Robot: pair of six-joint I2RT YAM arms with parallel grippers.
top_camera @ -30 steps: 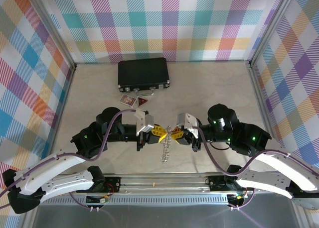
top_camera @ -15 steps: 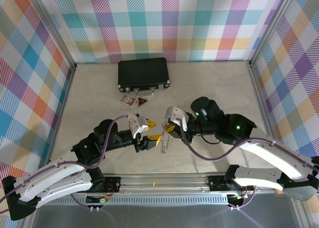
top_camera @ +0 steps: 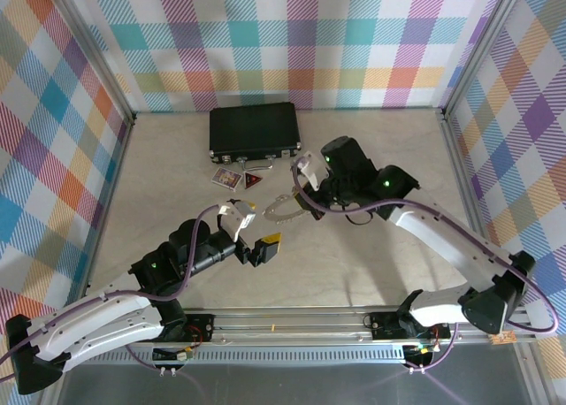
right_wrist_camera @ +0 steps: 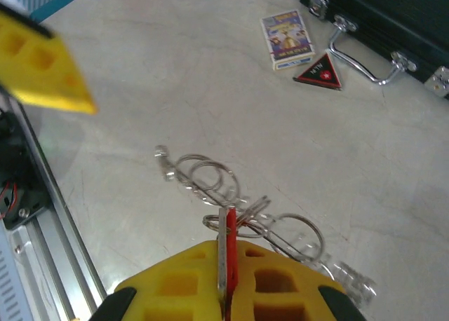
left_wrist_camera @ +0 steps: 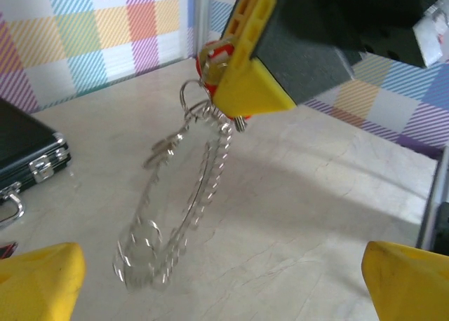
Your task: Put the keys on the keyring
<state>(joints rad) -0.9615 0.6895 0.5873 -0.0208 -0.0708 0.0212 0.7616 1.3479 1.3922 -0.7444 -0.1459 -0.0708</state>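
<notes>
While R gripper [right_wrist_camera: 226, 293] pinches red tag of keys [right_wrist_camera: 229, 251], keyring [left_wrist_camera: 175, 209] dangles beneath, off keys (lower end blurred; table [left_wrist_camera: 316, 195] contact unclear). L gripper [left_wrist_camera: 224, 279] spread wide, empty, facing keyring.

You're working in a robotics lab test cell: bright plaid panels [top_camera: 301, 42] wall in a pale, stone-look desk [top_camera: 177, 166] on three sides, framed by bare aluminium posts [top_camera: 88, 51]. Your left arm [top_camera: 97, 312] and right arm [top_camera: 447, 241], white and black with purple cables [top_camera: 188, 246] trailing, are bolted to a metal rail [top_camera: 292, 319] along the desk's near edge.
</notes>
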